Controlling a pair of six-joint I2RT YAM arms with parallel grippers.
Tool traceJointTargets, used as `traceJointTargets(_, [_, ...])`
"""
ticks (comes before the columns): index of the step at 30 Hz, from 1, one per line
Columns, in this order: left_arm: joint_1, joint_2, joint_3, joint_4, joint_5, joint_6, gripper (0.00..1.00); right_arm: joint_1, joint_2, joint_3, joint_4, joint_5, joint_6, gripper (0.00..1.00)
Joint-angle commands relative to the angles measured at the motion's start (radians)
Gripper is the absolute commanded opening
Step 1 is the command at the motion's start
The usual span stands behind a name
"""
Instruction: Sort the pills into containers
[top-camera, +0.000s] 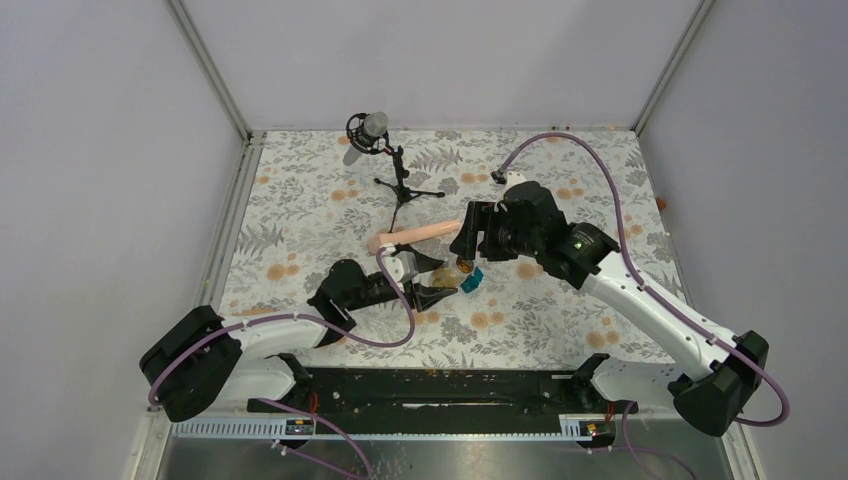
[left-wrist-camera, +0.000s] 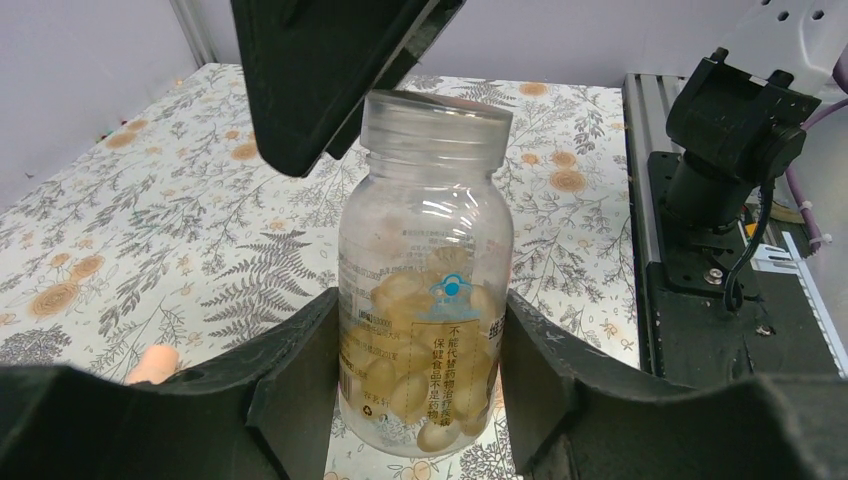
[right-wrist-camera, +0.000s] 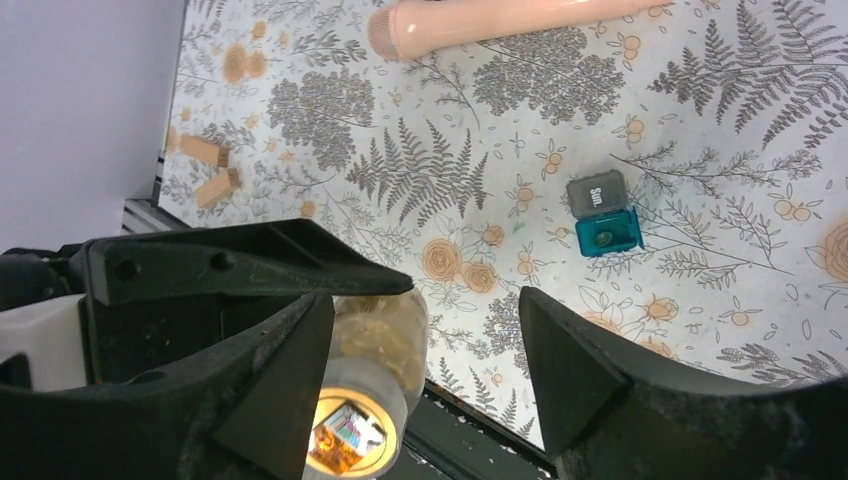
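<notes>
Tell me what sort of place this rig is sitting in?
Probably a lab test booth built for recording: plain grey walls on metal frame posts, a flowered cloth as the work surface, and a microphone on a small tripod.

A robotics lab cell is indicated: the floral-clothed bench (top-camera: 300, 190) is enclosed by plain grey walls (top-camera: 420, 50) with metal posts (top-camera: 208, 65) at its far corners, a microphone (top-camera: 368, 131) is stood near the far edge, and a black mounting rail (top-camera: 440, 388) is fixed along the near edge.
</notes>
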Motion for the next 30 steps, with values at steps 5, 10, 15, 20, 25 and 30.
traceJointTargets(5, [-0.002,-0.036,-0.006,0.119,0.014,-0.014,0.00,0.002,0.025,0.044,-0.034,0.119,0.037,0.68])
traceJointTargets(10, [-0.002,-0.034,-0.008,0.117,0.007,-0.014,0.00,-0.001,0.011,0.058,-0.034,0.132,0.039,0.68])
traceJointTargets(15, [-0.001,-0.034,-0.005,0.092,-0.008,-0.014,0.00,-0.009,-0.036,0.049,-0.001,0.083,0.008,0.89])
traceJointTargets(20, [-0.003,-0.036,0.002,0.077,-0.006,-0.014,0.00,-0.056,-0.064,0.043,0.068,-0.133,-0.066,0.92])
traceJointTargets(25, [-0.002,-0.041,0.024,0.046,-0.013,-0.060,0.00,-0.056,-0.046,0.082,0.005,-0.369,-0.265,0.89])
traceJointTargets(30, [-0.002,-0.044,0.036,0.031,-0.009,-0.069,0.00,-0.055,-0.053,0.087,-0.053,-0.399,-0.369,0.84])
